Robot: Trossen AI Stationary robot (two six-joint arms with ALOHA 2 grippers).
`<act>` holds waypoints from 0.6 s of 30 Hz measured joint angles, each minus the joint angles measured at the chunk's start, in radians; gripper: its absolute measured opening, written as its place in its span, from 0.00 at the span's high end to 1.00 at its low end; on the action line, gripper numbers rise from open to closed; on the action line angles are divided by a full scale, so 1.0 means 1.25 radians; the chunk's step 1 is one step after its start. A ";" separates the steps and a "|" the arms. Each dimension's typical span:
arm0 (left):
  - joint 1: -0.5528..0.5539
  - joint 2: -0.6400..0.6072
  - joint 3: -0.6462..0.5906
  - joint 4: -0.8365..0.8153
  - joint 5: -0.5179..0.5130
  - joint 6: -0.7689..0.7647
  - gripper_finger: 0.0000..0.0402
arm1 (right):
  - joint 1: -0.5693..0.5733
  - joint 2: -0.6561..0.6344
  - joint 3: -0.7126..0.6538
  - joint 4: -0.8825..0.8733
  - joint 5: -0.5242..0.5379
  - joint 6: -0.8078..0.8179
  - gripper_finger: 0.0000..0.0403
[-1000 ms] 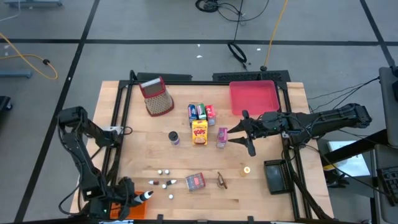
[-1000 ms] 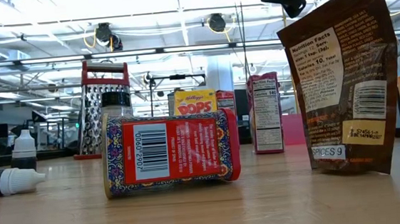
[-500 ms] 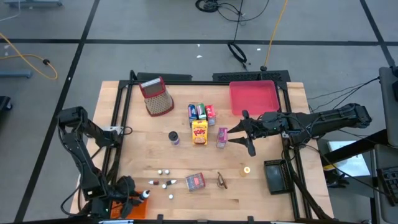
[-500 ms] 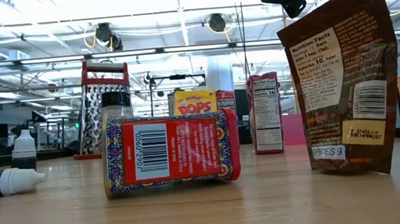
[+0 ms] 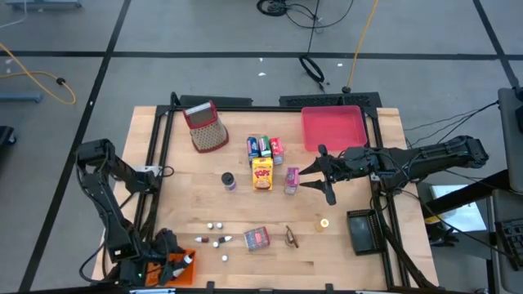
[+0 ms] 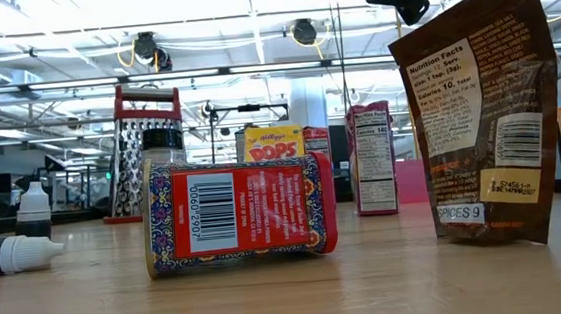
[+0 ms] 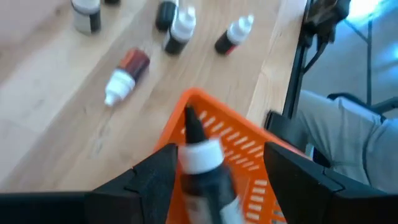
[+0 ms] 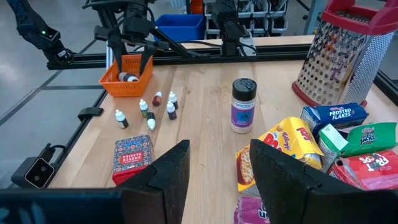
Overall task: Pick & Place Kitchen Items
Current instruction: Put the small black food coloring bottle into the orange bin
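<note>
Over the orange tray (image 7: 239,149), the left gripper (image 7: 217,171) has spread its fingers apart, dropping the small dark bottle (image 7: 205,168) inside, one item placed.

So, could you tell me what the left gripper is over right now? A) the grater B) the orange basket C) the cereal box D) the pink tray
B: the left gripper is above the orange basket, a small dark bottle between its open fingers.
</note>
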 joint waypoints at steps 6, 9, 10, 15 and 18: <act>0.030 -0.050 0.000 -0.014 -0.038 0.040 0.39 | 0.000 0.000 0.000 0.000 0.000 0.000 0.60; 0.069 -0.072 0.000 -0.036 -0.047 0.073 0.39 | 0.000 0.000 0.000 0.000 0.000 0.000 0.60; 0.085 -0.076 0.000 -0.048 -0.047 0.082 0.39 | 0.000 0.000 0.000 0.000 -0.001 0.000 0.60; 0.192 -0.077 0.000 -0.073 -0.002 0.229 0.39 | 0.000 0.000 0.000 0.000 -0.002 0.000 0.60; 0.251 -0.077 0.000 -0.077 0.024 0.348 0.39 | 0.000 0.000 0.000 0.000 -0.002 0.000 0.60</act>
